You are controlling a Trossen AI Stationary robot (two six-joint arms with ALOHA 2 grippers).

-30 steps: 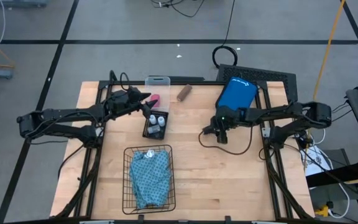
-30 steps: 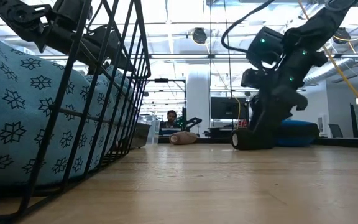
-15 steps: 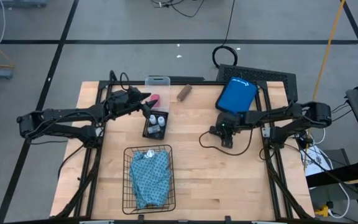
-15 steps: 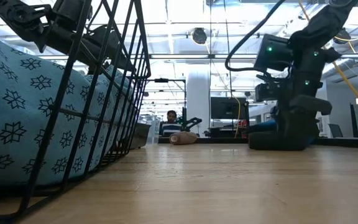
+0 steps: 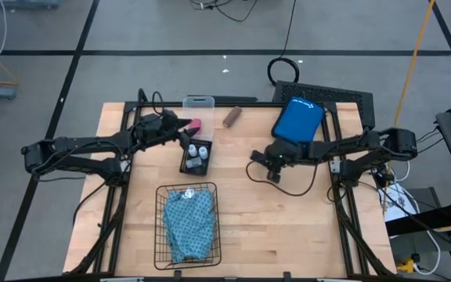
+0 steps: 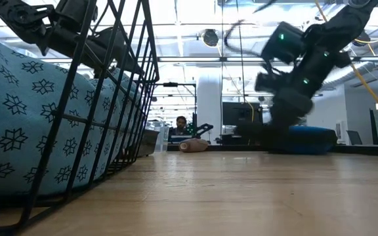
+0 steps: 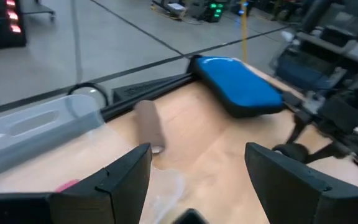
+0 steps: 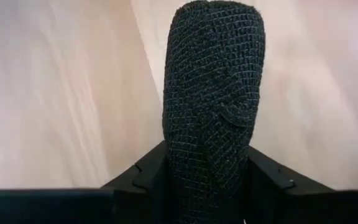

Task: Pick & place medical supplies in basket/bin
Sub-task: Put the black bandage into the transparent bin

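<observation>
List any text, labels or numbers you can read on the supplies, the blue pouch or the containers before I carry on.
None is readable.
Blue pouch: a small white mark near its far end, too small to read.
Vials in the small black tray: white caps, no legible label.
Teal cloth in the basket: snowflake pattern only, no words.
Black mesh-textured roll between the right gripper's fingers: no print.

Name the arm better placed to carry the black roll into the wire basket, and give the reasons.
The right. Its gripper has the black roll between its fingers. The left gripper waits by the small tray, fingers open and empty. The wire basket holds only the teal cloth.
</observation>
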